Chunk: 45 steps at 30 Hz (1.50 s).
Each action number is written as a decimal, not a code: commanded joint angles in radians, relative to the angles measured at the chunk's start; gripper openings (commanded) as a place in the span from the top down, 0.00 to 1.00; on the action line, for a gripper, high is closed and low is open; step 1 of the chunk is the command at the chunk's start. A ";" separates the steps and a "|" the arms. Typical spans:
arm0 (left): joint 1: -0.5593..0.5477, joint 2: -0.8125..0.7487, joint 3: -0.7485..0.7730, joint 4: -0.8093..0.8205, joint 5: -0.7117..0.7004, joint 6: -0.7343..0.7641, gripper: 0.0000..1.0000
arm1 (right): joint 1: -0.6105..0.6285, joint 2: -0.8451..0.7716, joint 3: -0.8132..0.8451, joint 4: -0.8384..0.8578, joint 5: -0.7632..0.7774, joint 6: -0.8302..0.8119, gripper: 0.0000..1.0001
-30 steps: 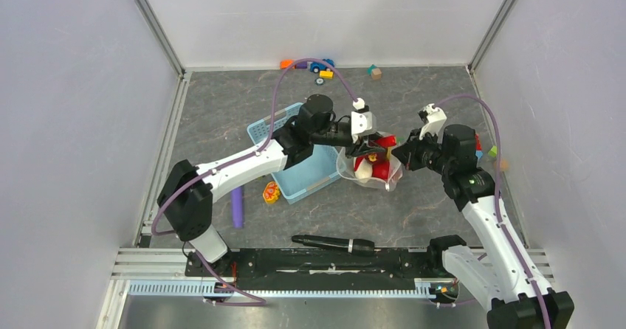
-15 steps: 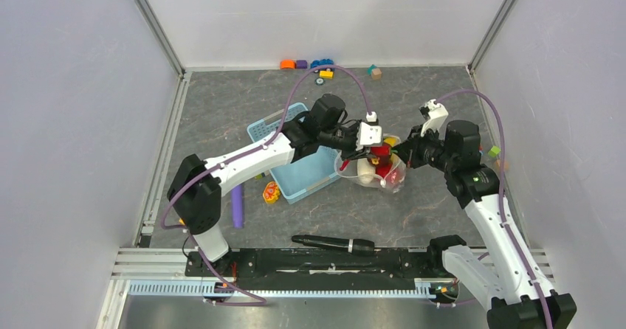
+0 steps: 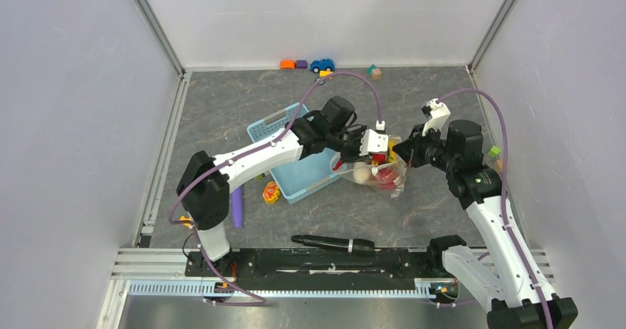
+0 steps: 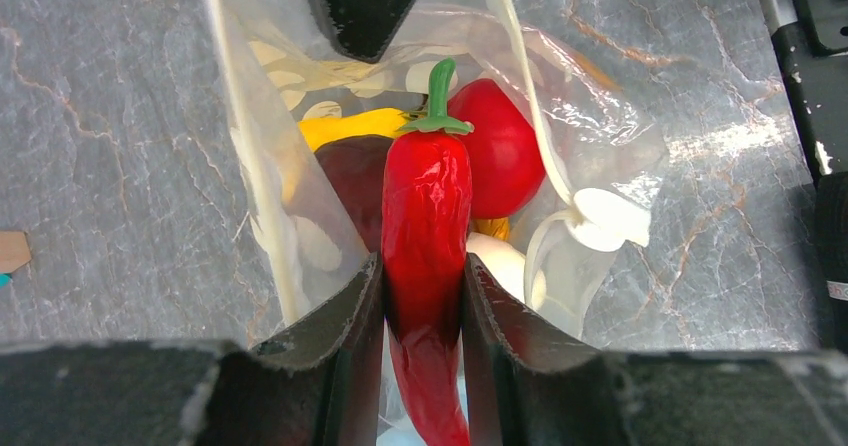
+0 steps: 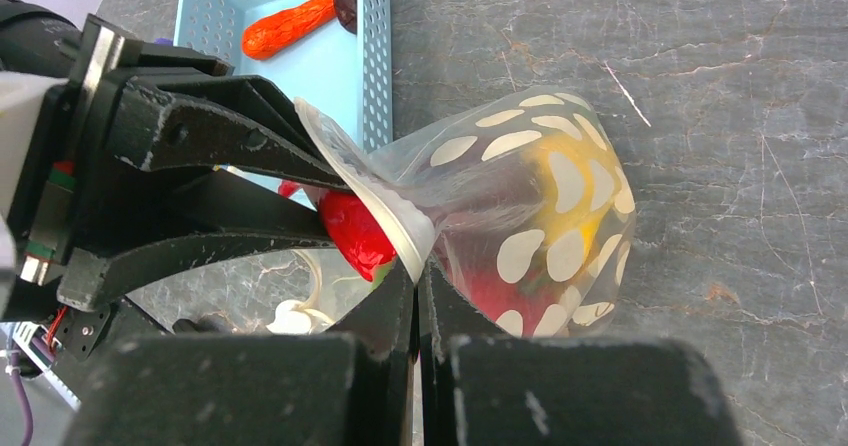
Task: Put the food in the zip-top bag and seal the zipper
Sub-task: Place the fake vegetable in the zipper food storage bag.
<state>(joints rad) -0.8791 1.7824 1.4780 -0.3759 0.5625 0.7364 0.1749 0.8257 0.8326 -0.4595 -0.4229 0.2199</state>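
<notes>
Now: loading step, mid-insertion. My left hand is clenched on the red chili, both fingers flat against its sides near the middle, green stem pointing ahead into the mouth of the zip-top bag. My right hand is pinched tight on the bag's rim, gripping the zipper strip and holding that edge up so the mouth gapes toward the left hand. Inside the bag: red apple, yellow piece, maroon piece, and the white oblong low by my finger. The bag rests on the counter just right of the light-blue basket. Pose: left arm stretched over the basket's corner, wrist levelled at the opening; right arm in from the right, wrist bent, fingers on the rim. Next move, as I judge it: push the chili a little deeper, let go, and back out without snagging the soft rim. The orange carrot lies in the basket beside a dark piece, not yet bagged, so sealing looks a way off. Risk: the rim slipping from the right pinch while the left withdraws.
</notes>
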 commanded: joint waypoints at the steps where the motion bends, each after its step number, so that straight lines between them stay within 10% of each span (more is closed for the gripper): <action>1: -0.025 0.022 0.048 -0.067 -0.069 0.040 0.92 | 0.000 -0.019 0.056 0.025 -0.004 -0.006 0.99; 28: -0.190 0.118 0.178 -0.155 -0.178 0.189 0.77 | 0.000 -0.037 0.030 0.070 -0.059 0.000 0.99; 45: -0.195 0.030 0.105 -0.078 -0.158 0.120 0.26 | 0.000 -0.042 0.025 0.065 -0.041 -0.010 0.99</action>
<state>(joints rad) -1.0683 1.8851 1.5970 -0.5003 0.3870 0.8738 0.1745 0.8059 0.8341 -0.4595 -0.4591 0.2192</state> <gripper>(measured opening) 0.716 0.011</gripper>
